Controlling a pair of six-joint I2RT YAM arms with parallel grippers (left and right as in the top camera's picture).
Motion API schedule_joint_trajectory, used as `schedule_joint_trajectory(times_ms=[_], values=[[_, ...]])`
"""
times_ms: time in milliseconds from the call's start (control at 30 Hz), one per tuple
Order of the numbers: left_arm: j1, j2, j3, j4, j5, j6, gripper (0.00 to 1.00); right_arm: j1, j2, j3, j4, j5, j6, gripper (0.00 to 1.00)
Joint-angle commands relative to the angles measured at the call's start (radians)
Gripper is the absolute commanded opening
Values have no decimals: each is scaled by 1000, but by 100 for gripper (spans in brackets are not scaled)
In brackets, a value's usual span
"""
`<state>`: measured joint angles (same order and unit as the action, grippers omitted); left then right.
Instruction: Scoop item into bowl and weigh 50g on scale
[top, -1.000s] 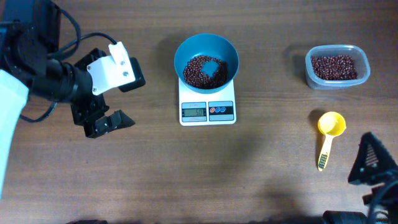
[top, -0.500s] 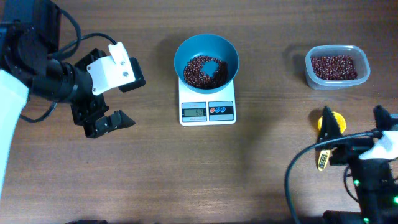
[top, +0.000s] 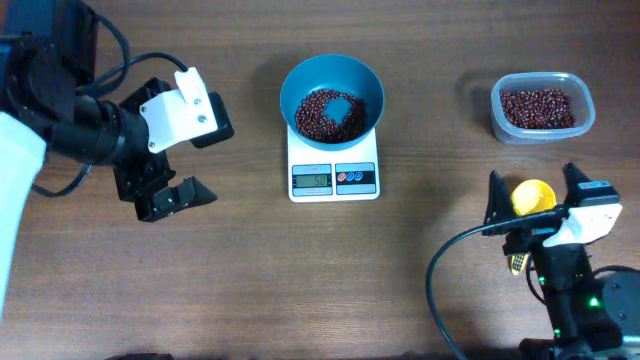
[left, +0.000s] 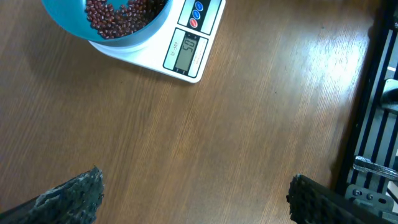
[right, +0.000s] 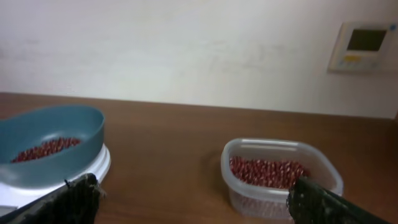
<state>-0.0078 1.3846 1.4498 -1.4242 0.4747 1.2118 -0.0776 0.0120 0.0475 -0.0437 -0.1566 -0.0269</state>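
The blue bowl (top: 331, 75) sits on the white scale (top: 334, 178) and holds reddish-brown beans (top: 331, 113). The scale's display (left: 186, 51) reads about 50. More beans (top: 538, 108) lie in a clear tub (top: 541, 128) at the back right. A yellow scoop (top: 531, 199) lies on the table in front of the tub. My left gripper (top: 178, 165) is open and empty, left of the scale. My right gripper (top: 534, 195) is open over the scoop and holds nothing. The right wrist view shows the bowl (right: 50, 134) and the tub (right: 280, 175).
A black frame (left: 373, 112) stands at the table's edge in the left wrist view. A wall with a white control panel (right: 362, 46) rises behind the table.
My right arm has come up from the front right corner toward the yellow scoop. The left arm, bowl and scale have not moved.
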Motion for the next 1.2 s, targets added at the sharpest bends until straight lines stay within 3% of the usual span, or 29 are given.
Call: schedule_joint_trajectory(times_ms=[0, 167, 1167], values=[[6, -4, 0, -1, 7, 16, 99, 6, -8, -42, 49, -30, -3, 99], [6, -4, 0, -1, 7, 16, 99, 6, -8, -42, -21, -34, -3, 99], [6, -4, 0, -1, 7, 16, 99, 5, -5, -42, -20, -24, 1, 99]])
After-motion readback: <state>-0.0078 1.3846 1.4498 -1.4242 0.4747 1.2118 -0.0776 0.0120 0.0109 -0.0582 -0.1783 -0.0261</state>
